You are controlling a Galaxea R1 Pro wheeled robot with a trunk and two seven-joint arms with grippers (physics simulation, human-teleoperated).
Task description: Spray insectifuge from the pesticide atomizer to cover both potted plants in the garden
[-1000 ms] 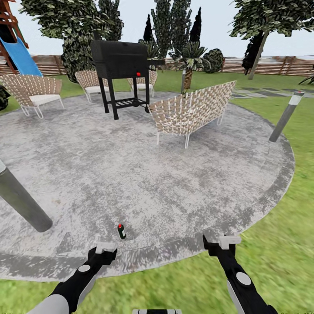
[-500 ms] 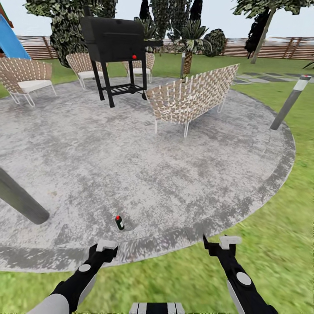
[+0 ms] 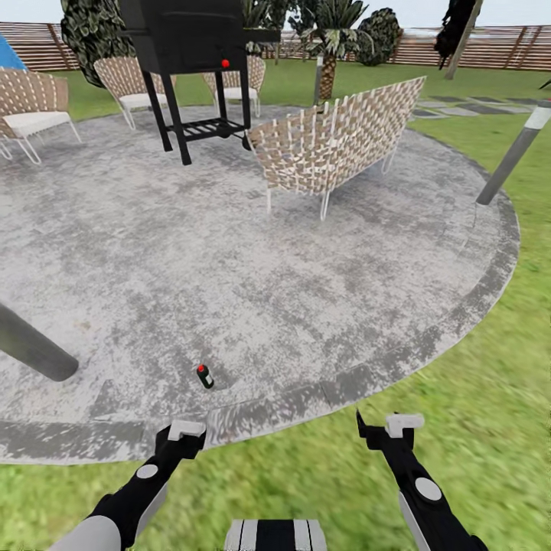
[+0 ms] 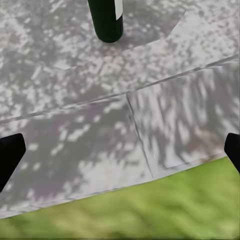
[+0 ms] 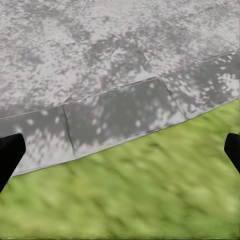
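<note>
Grey stone: the round mottled patio [image 3: 252, 291] takes up most of the head view, with lawn [image 3: 474, 428] wrapping its lower and right edges.
Head view, atomizer: the pesticide atomizer [image 3: 204, 376] stands on the patio in the lower left of the frame, just inside the paved rim; dark green body, red at the top, long axis near upright with a slight lean.
Head view, left gripper: the left gripper [image 3: 184, 433] sits at the bottom left, right below the bottle and close to it, over the rim stones.
Head view, right gripper: the right gripper [image 3: 386, 425] sits at the bottom right, well apart from the bottle, over grass.
Head view, background: a black grill [image 3: 187, 46], a woven bench [image 3: 337, 149] and woven chairs [image 3: 34, 107] fill the upper half; grey bollards [image 3: 513, 153] stand at the right edge and the left edge.
Left wrist view: the bottle's dark lower body [image 4: 106, 20] stands at the top centre, ahead of the fingers; black fingertips [image 4: 10, 155] show at both side edges, spread wide with nothing between them.
Right wrist view: rim stones in the upper half, grass below; black fingertips [image 5: 9, 152] at both side edges, spread wide and empty.
Key relation: the bottle lies straight ahead of the left fingers, so the left arm looks the nearer one for the pickup.
Potted plants: not made out in these views.
</note>
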